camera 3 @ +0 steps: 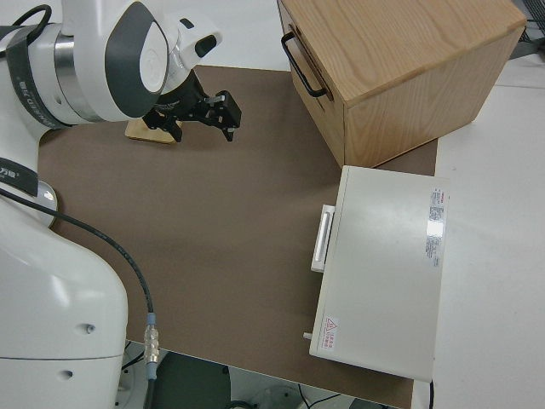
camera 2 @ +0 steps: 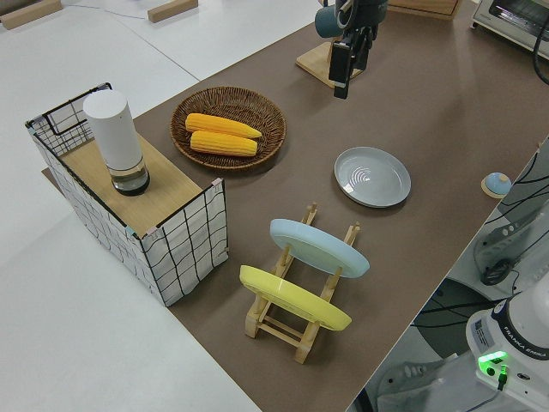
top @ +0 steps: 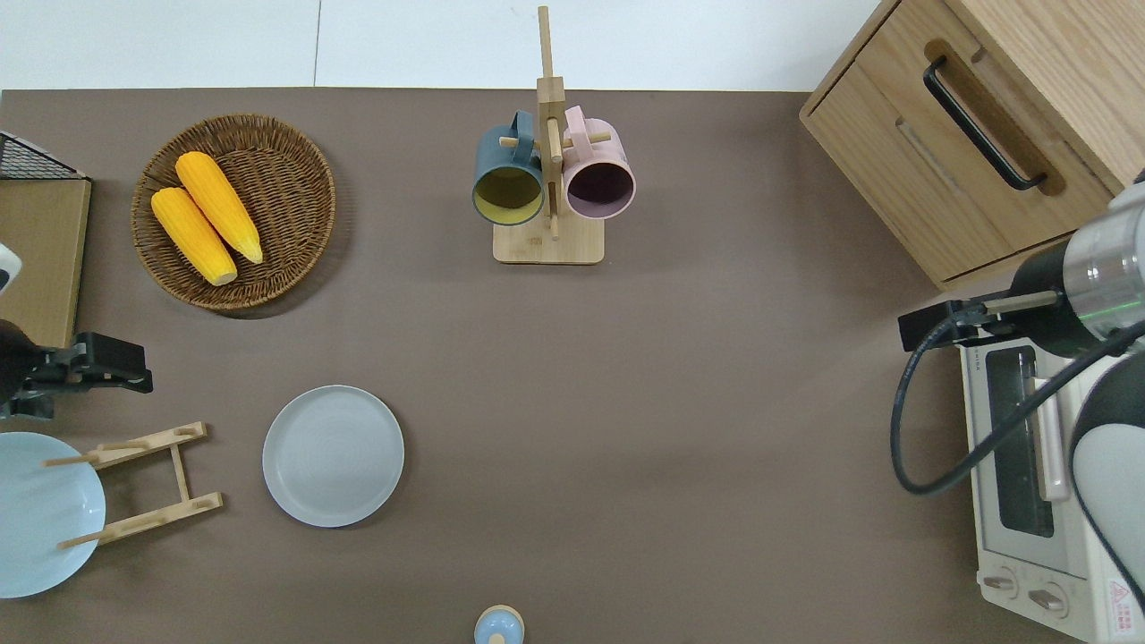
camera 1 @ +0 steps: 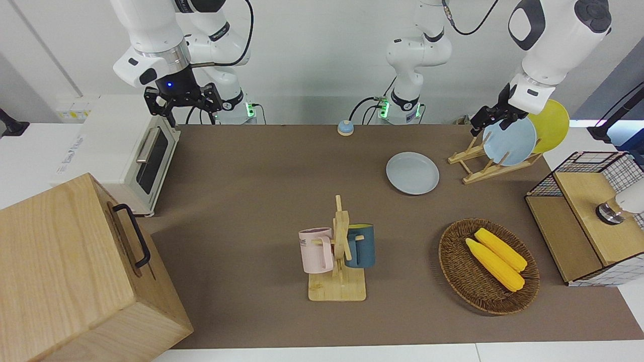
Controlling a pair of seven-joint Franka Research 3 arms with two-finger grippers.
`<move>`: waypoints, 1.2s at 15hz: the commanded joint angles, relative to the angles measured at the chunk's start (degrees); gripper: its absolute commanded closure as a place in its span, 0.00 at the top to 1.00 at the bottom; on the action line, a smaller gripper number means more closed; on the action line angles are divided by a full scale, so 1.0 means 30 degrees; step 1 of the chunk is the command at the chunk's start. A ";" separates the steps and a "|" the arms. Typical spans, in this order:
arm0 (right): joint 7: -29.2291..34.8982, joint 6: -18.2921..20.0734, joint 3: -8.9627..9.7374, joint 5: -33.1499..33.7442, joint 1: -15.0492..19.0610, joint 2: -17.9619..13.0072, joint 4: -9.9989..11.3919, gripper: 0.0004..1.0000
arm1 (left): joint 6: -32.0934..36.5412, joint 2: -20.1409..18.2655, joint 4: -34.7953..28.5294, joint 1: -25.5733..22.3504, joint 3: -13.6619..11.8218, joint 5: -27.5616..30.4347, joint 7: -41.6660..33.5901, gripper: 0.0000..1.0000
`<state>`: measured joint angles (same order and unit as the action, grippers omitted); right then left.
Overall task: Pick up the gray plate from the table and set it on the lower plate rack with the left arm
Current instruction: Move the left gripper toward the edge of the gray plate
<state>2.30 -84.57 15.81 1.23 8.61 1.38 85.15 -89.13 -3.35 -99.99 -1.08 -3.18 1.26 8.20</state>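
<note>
Left gripper hangs in the air over bare table at about eleven o'clock from the lower plate rack in the overhead view; its fingers are spread. Flat on the table lies the gray plate, just beside the rack at its three o'clock. A light blue plate and a yellow plate stand in the rack. The right arm is parked.

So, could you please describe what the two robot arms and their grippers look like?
Both arms are glossy white jointed tubes with dark gray joint caps and black cables. The left arm ends in a small black gripper. The right arm has a silver wrist ring, a blue light and a black gripper.
</note>
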 commanded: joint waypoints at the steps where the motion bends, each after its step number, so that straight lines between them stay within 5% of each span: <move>1: 0.0231 0.0270 0.0326 0.0028 0.0354 -0.0051 -0.0171 0.98 | -0.3212 -0.1752 -0.4188 -0.0254 0.0413 -0.0245 0.0284 0.99; 7: 0.0231 0.0241 0.0326 0.0028 0.0354 -0.0051 -0.0171 0.98 | -0.6964 -0.2809 -0.8791 -0.0488 0.1350 -0.0245 0.0518 0.99; 11: 0.0231 0.0270 0.0326 0.0028 0.0354 -0.0022 -0.0171 0.98 | -1.0625 -0.2897 -1.1956 -0.1338 0.2990 -0.0245 0.2535 0.99; 18: 0.0231 0.0241 0.0326 0.0028 0.0354 -0.0051 -0.0171 0.98 | -1.2507 -0.2167 -1.3983 -0.1338 0.3051 -0.0216 0.2686 0.98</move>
<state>2.29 -84.57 15.81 1.23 8.61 1.38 85.15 -123.60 -9.33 -138.44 -4.17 5.24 1.26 15.37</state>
